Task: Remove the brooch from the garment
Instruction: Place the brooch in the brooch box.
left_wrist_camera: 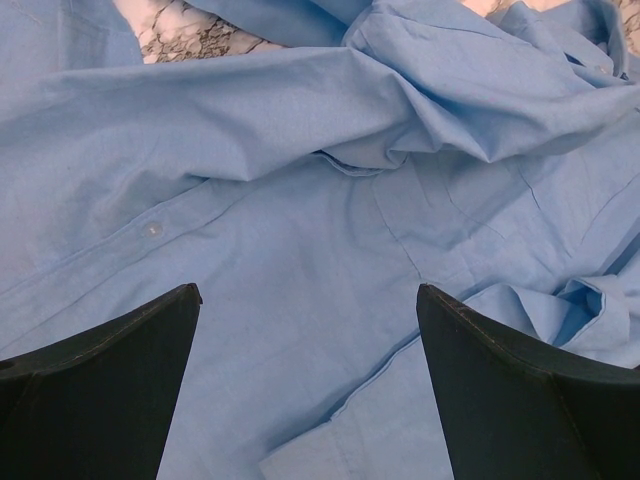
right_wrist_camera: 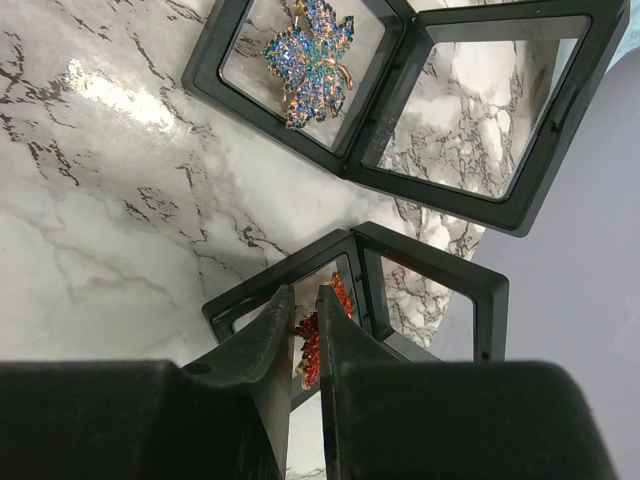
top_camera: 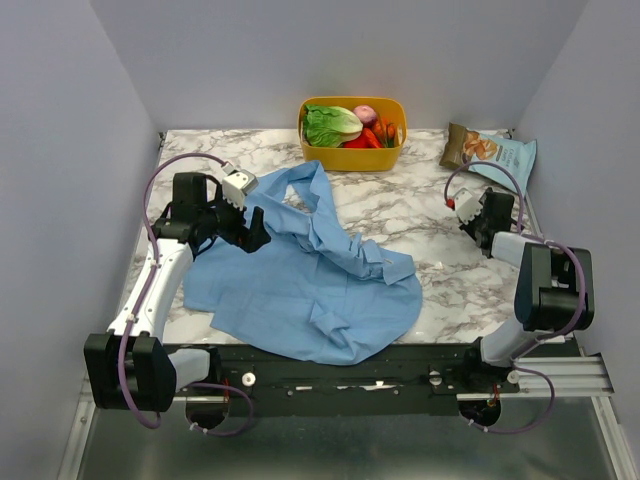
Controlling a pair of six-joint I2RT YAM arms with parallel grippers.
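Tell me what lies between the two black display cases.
Only bare marble tabletop, shown in the right wrist view, separates the upper case, holding the blue-green leaf ornament, from the lower case, holding the red ornament.

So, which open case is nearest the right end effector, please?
The case with the red-orange ornament; the other holds a blue-green leaf.

open marble tabletop (top_camera: pixel 425 200) right of garment (top_camera: pixel 300 290), basket (top_camera: pixel 350 160) blocking rear
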